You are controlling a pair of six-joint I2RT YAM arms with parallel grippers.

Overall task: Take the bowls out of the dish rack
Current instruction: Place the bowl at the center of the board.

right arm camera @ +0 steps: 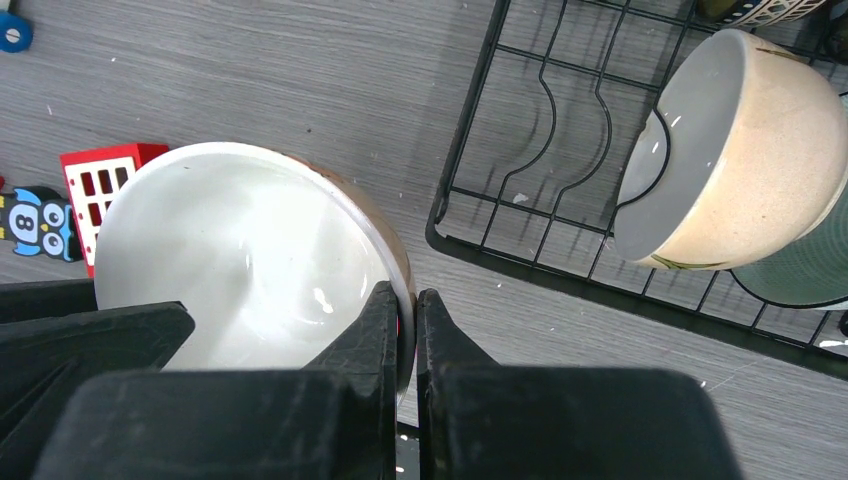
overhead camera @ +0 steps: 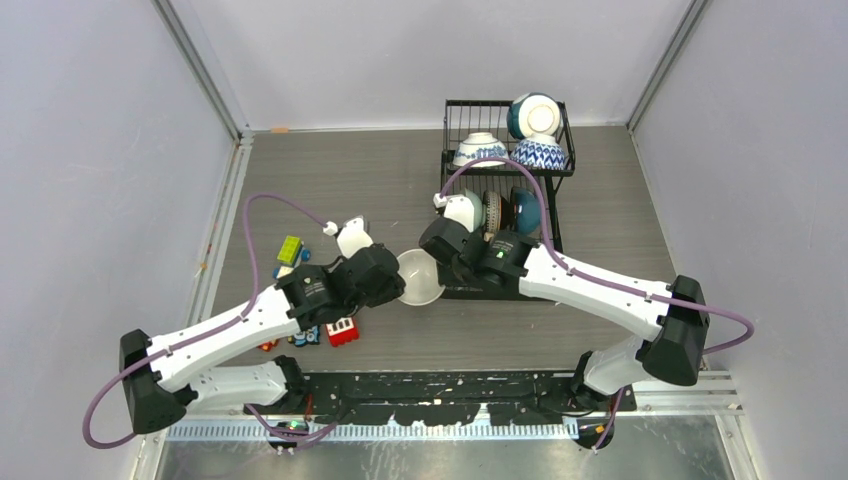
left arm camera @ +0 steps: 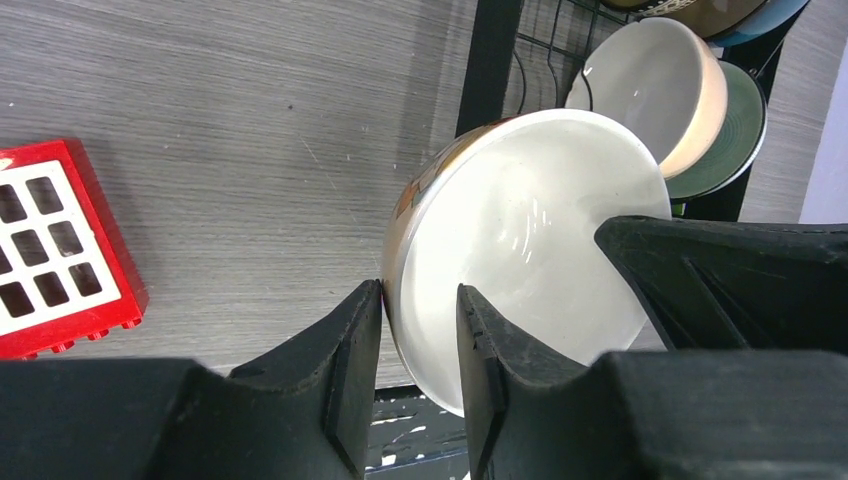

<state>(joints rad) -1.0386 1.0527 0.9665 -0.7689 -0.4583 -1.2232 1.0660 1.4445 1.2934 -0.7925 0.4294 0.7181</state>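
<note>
- I am watching the right hand [right arm camera: 405, 300] pinching the rim of the white bowl [right arm camera: 240, 260]. Its jaws are closed tight on the rim, and it is holding the bowl tilted over the table [overhead camera: 330, 170], just off the near-left corner of the dish rack [overhead camera: 485, 118].
- The left hand [left arm camera: 420, 300] is straddling the opposite rim, jaws partly open, one finger outside and one inside. I cannot tell whether it is gripping.
- I am worrying about this handover. If the right hand is letting go before the left is clamping, the glazed bowl is likely sliding out and dropping onto the table, near the red block [left arm camera: 50, 250].
- If both hands are pulling at once, the thin rim is taking the strain and could chip or twist free.
- Either arm, swinging back, could be knocking the cream bowl [right arm camera: 740, 150] in the front slot.
- Counting bowls, I am seeing nine:
  - one held;
  - three in the upper basket: two blue-and-white bowls [overhead camera: 478, 148] and a dark teal bowl [overhead camera: 533, 115];
  - five in the lower tier: the cream one, two green bowls [left arm camera: 745, 130], a brownish bowl [overhead camera: 492, 210] and a second teal bowl [overhead camera: 524, 210].
- Counting the rest: one rack, and at least four toy blocks [overhead camera: 289, 248], some hidden beneath the left arm.
</note>
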